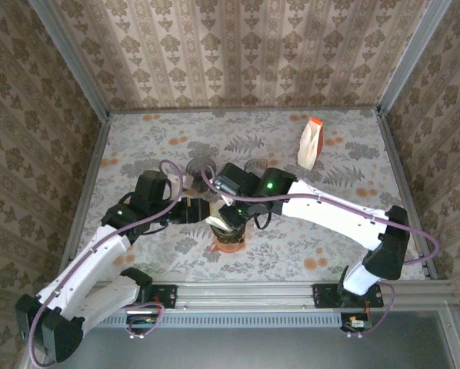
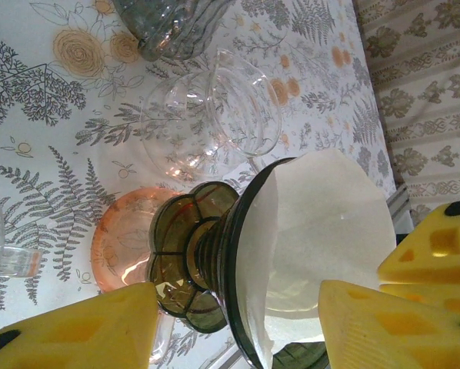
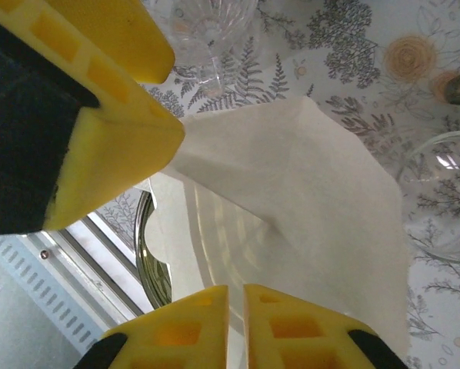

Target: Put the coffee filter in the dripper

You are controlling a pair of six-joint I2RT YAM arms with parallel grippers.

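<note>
Right hand [image 3: 235,298] pinches coffee filter [image 3: 307,192] edge, lower frame. Filter seated in dripper [image 2: 190,254]. Left hand [image 2: 238,298] straddles dripper; grip cannot be told.

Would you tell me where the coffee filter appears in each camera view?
Top external: coffee filter just below centre.
Left wrist: right of centre, in the dripper mouth.
Right wrist: centre to lower right.
Shared landmark: the dripper's dark rim against the paper.
</note>
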